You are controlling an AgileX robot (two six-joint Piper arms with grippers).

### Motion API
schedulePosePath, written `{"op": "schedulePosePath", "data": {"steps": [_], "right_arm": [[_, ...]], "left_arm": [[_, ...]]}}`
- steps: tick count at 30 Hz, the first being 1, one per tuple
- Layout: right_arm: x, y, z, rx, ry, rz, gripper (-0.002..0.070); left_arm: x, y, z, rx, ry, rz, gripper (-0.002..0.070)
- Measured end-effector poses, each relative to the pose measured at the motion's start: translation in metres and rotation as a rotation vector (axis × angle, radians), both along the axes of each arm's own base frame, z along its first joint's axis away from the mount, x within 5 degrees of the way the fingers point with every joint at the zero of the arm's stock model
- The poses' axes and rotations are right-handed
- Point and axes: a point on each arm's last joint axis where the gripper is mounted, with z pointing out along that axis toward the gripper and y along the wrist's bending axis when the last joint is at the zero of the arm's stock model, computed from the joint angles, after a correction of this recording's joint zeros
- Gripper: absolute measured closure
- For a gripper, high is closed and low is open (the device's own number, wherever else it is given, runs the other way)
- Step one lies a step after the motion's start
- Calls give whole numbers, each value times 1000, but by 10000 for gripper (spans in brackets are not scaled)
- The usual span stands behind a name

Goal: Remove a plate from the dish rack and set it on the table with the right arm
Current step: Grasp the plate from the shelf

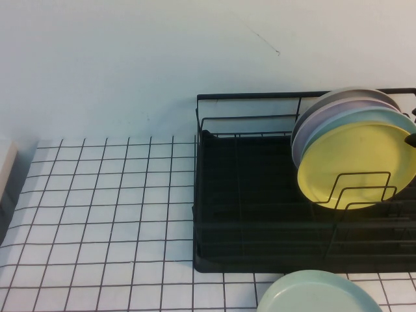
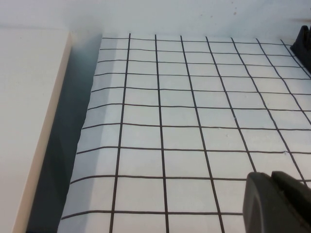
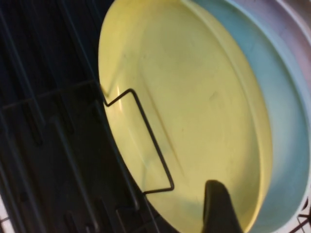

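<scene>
Right gripper point(image 3: 219, 206) against plate point(image 3: 194, 111); left gripper point(image 2: 277, 204) over table point(image 2: 194, 97).

We see the left gripper point(image 2: 278, 203) only as dark fingertips at the lower right of its wrist view. The right gripper point(image 3: 219, 208) shows as one dark finger at the bottom of its wrist view; we note a dark sliver at the high view's right edge.

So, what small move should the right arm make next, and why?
Probably ease the right gripper in over the yellow plate rim: the plate stands ungripped in the dish rack, one jaw just before it. The left gripper hovers over the table.
</scene>
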Motion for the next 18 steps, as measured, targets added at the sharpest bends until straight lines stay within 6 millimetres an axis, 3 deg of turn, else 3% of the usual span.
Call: {"op": "schedulePosePath", "data": {"steps": [14,15,16,18], "right_arm": [[39,19,-44,-39,3,24,314],[40,20,-45,-40,2,23,337],[42,20,-47,-42,-4,19,502],[41,20,-44,-57,-10,30,574]], "left_arm": [[0,0,0,0,0,0,678],[0,0,0,0,0,0,678],[0,0,0,0,0,0,678],[0,0,0,0,0,0,678]]}}
